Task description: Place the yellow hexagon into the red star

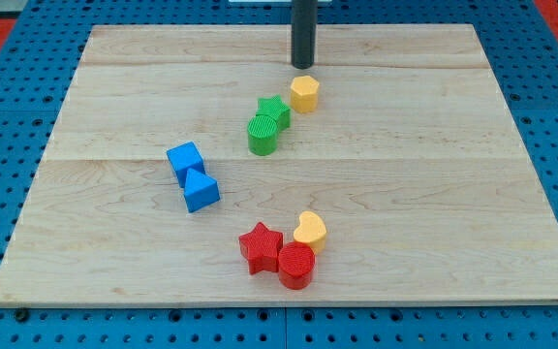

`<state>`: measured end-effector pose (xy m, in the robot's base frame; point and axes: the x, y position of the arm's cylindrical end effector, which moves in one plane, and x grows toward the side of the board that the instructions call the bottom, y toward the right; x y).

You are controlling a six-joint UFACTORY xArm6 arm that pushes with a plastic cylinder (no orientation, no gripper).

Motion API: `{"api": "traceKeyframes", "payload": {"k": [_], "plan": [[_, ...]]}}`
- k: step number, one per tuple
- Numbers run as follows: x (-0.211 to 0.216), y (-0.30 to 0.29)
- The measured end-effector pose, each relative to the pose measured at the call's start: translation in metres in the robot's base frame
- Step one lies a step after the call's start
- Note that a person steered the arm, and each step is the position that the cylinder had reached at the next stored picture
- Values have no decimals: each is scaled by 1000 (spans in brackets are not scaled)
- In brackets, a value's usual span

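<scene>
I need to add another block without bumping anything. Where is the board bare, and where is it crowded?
Bare: the view's right of the yellow hexagon and red star, and the view's left of the blue blocks. Crowded: the middle column, from my tip down to the red star.

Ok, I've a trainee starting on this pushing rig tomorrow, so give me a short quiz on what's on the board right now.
1. True or false: my tip sits just above the yellow hexagon in the view.
2. Which block touches the red star on its right: (a) blue cube, (b) red cylinder, (c) green star?
3. How many yellow blocks are there?

Key: 1 true; 2 b; 3 two, the hexagon and the yellow heart.
</scene>
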<state>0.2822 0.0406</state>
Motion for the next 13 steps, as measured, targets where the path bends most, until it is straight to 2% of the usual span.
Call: {"api": "traceKeyframes", "payload": {"k": [1,4,5,6,7,8,9,11,12,13], "plan": [[16,3],[23,11],[48,11],[33,-16],[40,-16],[115,-12],[148,-11],[132,-15],[178,-22],[180,-22]]}}
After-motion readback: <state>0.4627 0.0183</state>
